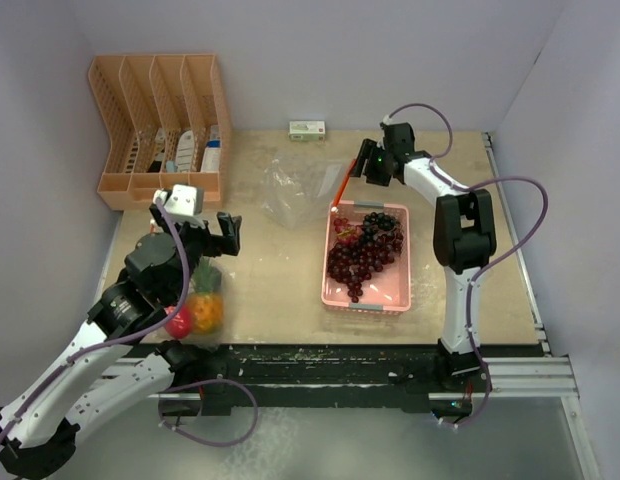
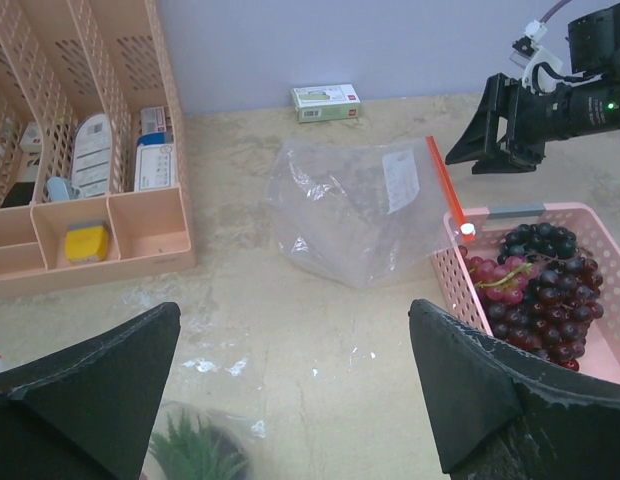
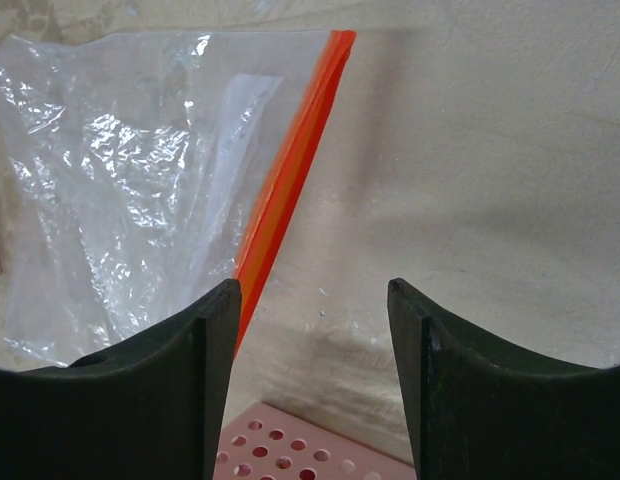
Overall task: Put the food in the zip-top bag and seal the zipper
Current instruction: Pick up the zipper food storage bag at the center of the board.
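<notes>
The clear zip-top bag point(image 1: 295, 195) point(image 2: 350, 215) point(image 3: 130, 170) lies crumpled mid-table, its orange zipper point(image 3: 290, 170) point(image 2: 443, 180) facing the pink tray. Dark purple grape bunches point(image 1: 365, 250) point(image 2: 535, 280) fill the tray. An orange pineapple point(image 1: 205, 300) with green leaves point(image 2: 190, 450) and a red piece point(image 1: 178, 322) sit at the near left, under my left arm. My left gripper point(image 1: 205, 235) point(image 2: 290, 320) hangs wide open over bare table. My right gripper point(image 1: 358, 170) point(image 3: 312, 290) is open and holds nothing, just right of the zipper above the tray's far edge.
The pink perforated tray point(image 1: 390, 295) point(image 2: 530, 212) point(image 3: 290, 450) stands right of centre. A peach file organiser point(image 1: 160, 120) point(image 2: 80, 150) holding small items sits at the back left. A small green-and-white box point(image 1: 307, 129) point(image 2: 326, 102) lies against the back wall.
</notes>
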`<state>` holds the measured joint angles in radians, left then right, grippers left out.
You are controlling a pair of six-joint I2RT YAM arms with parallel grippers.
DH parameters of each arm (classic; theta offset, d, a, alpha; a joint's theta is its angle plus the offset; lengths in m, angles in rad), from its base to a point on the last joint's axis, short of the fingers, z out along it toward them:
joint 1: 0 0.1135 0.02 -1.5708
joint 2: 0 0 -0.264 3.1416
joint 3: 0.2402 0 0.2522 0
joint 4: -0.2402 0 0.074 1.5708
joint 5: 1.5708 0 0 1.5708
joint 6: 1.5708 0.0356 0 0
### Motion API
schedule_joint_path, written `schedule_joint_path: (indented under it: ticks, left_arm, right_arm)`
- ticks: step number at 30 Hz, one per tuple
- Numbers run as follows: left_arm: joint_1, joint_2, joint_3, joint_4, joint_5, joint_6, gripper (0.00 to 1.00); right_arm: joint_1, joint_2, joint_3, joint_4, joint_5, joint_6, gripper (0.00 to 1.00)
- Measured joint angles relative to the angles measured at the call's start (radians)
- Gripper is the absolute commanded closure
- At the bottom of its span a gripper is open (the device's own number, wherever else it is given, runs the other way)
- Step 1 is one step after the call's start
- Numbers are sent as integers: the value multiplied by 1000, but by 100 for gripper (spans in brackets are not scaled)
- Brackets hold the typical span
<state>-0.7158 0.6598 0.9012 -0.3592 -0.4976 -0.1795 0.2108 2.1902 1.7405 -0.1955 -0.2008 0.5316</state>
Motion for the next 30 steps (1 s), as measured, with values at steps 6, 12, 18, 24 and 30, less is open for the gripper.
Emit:
schedule_joint_path:
  ticks: [6, 12, 18, 24, 30]
  left_arm:
    - [0, 2, 0, 1, 0, 1, 1]
    - [0, 2, 0, 0, -4, 3, 1]
    - [0, -2, 0, 0, -10, 8, 1]
    - [0, -1, 0, 0, -13, 8, 1]
    - [0, 2, 0, 0, -13, 10, 1]
  right_arm:
    - [0, 1, -5, 8, 8, 0, 39]
    - [0, 65, 43, 16, 9, 0, 39]
    - [0, 120, 53, 22, 6, 1, 38]
    - [0, 120, 33, 131, -106, 47, 36]
    - [4, 126, -22, 262, -252, 158, 36]
